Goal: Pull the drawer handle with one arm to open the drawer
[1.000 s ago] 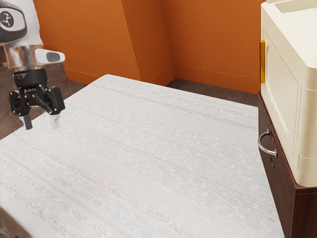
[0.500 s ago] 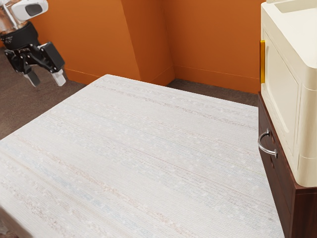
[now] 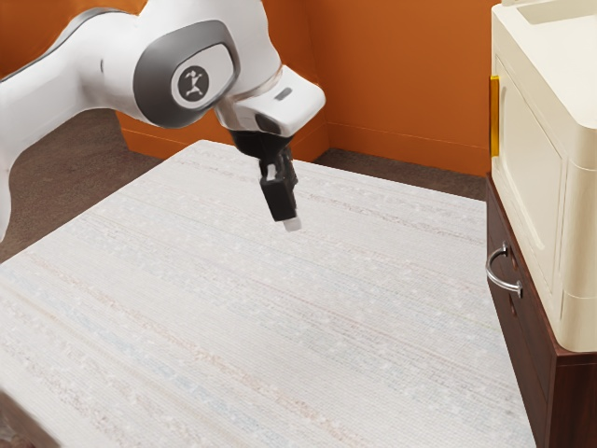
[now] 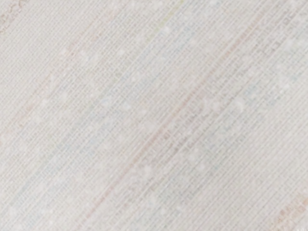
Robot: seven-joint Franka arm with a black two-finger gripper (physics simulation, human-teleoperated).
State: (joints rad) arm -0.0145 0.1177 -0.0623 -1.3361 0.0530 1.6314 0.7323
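A Franka arm's black gripper hangs above the pale tabletop, well apart from the cream box; whether it is spread or pinched together cannot be told. The silver handle, fixed to the dark drawer front, sits just below the cream box, on the side facing the arm. The curved bar looks rigid and smooth, likely slick, and is best taken at mid-arc, clear of its mounts. The drawer should prove heavier and perhaps stiff at first, calling for a firm grip and a straight, steady pull away from the cream box
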